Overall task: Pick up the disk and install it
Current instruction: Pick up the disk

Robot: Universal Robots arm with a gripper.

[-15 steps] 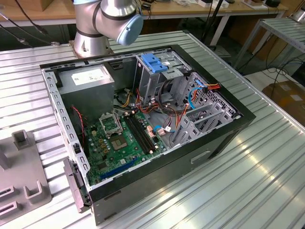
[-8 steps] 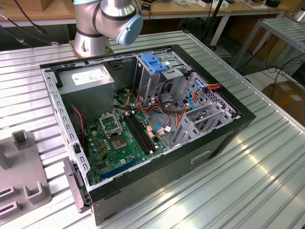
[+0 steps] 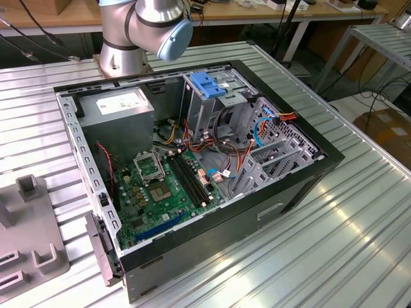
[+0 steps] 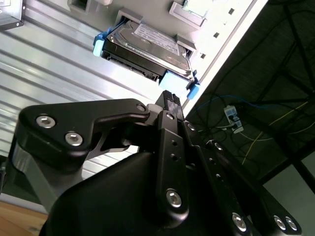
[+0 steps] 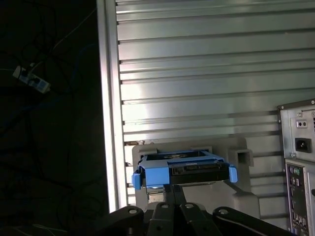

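The disk (image 5: 184, 169) lies flat in a grey holder (image 5: 241, 157) on the ribbed tabletop (image 5: 197, 73), near the tabletop's edge and apart from the open case (image 3: 192, 160), whose rear panel appears in the first wrist view. In the second wrist view the disk (image 4: 147, 44) lies label side up, with a blue rail (image 4: 173, 84) along its sides. The tool (image 5: 173, 189) points at the near end of the disk. The jaws appear together and hold nothing. Whether the tips touch the rail cannot be told. In the exterior view the arm (image 3: 148, 25) reaches away from the case, and the drive cage (image 3: 209, 96) inside stands without a disk. Handling, as judged: the disk is rigid and dense for its size, with smooth metal faces that may slip. It is shock-sensitive, and the plastic rail will flex under load. Take hold across the two long sides, squarely and near mid-length, clear of the connector end and the label face
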